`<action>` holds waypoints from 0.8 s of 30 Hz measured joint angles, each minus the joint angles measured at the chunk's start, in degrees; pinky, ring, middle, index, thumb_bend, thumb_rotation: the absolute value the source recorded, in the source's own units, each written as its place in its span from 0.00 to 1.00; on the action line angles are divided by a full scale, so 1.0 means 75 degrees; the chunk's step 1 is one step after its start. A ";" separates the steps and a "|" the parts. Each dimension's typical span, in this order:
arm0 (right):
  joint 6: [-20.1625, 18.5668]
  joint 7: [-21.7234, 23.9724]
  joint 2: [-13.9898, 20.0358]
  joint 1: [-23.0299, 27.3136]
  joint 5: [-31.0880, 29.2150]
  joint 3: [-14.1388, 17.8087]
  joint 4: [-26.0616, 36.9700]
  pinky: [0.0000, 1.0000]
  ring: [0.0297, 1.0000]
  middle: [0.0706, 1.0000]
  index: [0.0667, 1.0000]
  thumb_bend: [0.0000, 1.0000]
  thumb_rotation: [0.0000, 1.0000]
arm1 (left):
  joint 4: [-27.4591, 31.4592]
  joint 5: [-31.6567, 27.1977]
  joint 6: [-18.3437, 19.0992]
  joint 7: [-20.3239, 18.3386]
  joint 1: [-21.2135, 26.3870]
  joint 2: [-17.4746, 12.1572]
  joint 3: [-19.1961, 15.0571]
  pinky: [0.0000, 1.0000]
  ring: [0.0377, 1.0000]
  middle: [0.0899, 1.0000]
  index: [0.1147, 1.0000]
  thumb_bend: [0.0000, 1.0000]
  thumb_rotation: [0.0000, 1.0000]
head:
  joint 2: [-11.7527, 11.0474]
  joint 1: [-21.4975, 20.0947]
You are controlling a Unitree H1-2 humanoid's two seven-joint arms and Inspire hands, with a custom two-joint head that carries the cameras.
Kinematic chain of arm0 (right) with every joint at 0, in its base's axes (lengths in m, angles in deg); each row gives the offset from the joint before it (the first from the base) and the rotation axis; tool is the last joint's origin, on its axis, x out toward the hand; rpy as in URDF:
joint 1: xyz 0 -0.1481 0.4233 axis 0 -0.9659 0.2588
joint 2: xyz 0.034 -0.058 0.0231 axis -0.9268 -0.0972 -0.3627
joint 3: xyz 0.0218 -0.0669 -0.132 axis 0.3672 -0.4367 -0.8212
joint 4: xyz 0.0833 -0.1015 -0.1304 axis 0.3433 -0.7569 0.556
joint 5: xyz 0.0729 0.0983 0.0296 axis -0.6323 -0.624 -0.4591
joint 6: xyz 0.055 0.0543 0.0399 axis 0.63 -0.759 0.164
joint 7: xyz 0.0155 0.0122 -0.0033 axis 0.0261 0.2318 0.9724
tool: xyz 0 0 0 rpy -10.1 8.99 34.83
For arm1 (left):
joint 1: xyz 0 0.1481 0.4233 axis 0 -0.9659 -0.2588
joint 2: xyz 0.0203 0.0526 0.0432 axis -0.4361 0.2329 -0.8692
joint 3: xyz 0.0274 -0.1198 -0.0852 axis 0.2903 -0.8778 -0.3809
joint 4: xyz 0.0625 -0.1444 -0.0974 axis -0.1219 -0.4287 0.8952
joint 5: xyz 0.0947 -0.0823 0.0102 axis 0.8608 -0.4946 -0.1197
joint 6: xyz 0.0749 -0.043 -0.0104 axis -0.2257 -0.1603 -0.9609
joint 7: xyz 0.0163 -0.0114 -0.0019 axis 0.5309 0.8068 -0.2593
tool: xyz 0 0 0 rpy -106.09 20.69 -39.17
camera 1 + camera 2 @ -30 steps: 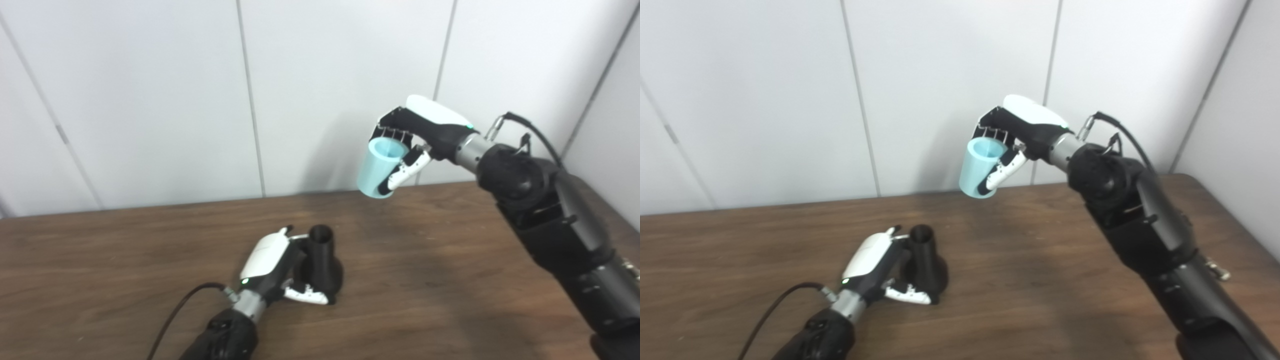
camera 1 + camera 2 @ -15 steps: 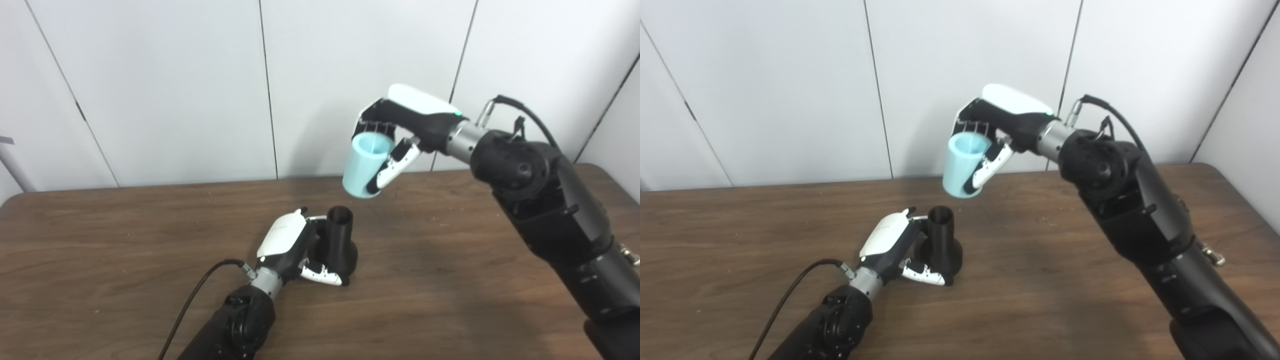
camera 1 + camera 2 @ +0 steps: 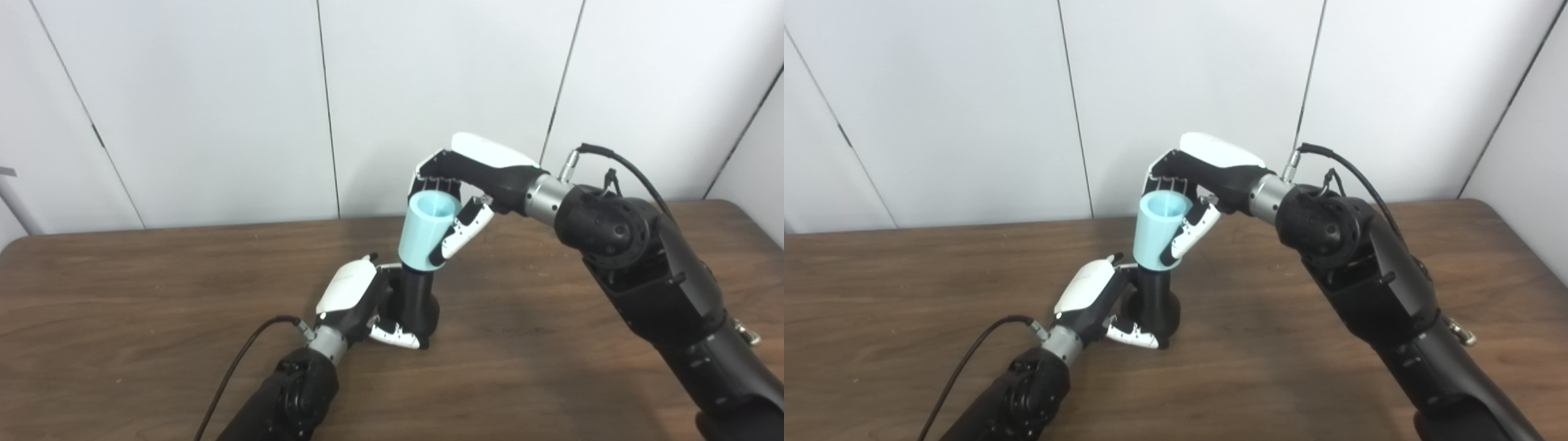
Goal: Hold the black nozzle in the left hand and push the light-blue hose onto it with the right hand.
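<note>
**Hose seated over nozzle top, both robot hands grasping**

The black nozzle (image 3: 416,303) stands upright on the wooden surface (image 3: 122,294), slightly left of frame centre and in the lower half. Its flared base rests on the surface; its narrow neck points upward.

The left robot hand (image 3: 358,303) enters from the lower left and is clenched around the nozzle. Its white back faces up and left, its fingers wrap the neck from the left side, and its thumb (image 3: 395,335) lies across the front of the flared base.

The light-blue hose (image 3: 425,236) is a short, open-topped sleeve located directly above the nozzle, near frame centre. Its lower rim covers the top of the nozzle neck; the hose leans slightly to the right at its upper end. How far the neck reaches inside the hose cannot be determined.

The right robot hand (image 3: 471,187) reaches in from the right side and grasps the hose. Its fingers curl over the far upper rim, and its thumb (image 3: 459,229) presses against the right wall of the hose.
</note>
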 measured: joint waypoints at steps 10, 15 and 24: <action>-0.0212 0.0089 -0.0022 -0.0103 0.0082 -0.0051 0.0052 0.39 0.42 0.44 0.45 0.52 0.00 | 0.0001 0.0016 0.0008 -0.0038 0.0019 0.0001 0.0009 1.00 0.64 0.43 0.43 0.53 0.00 | 0.0082 0.0070; -0.0220 0.0089 -0.0131 -0.0111 0.0118 -0.0092 0.0064 0.40 0.43 0.45 0.44 0.52 0.00 | 0.0060 0.0047 0.0077 -0.0059 0.0012 0.0007 0.0026 1.00 0.64 0.43 0.42 0.53 0.00 | 0.0105 0.0082; -0.0157 0.0236 -0.0037 -0.0109 0.0217 -0.0209 0.0169 0.40 0.42 0.46 0.44 0.52 0.00 | 0.0091 0.0119 0.0112 -0.0087 0.0009 0.0014 0.0031 1.00 0.64 0.42 0.43 0.53 0.00 | 0.0176 0.0094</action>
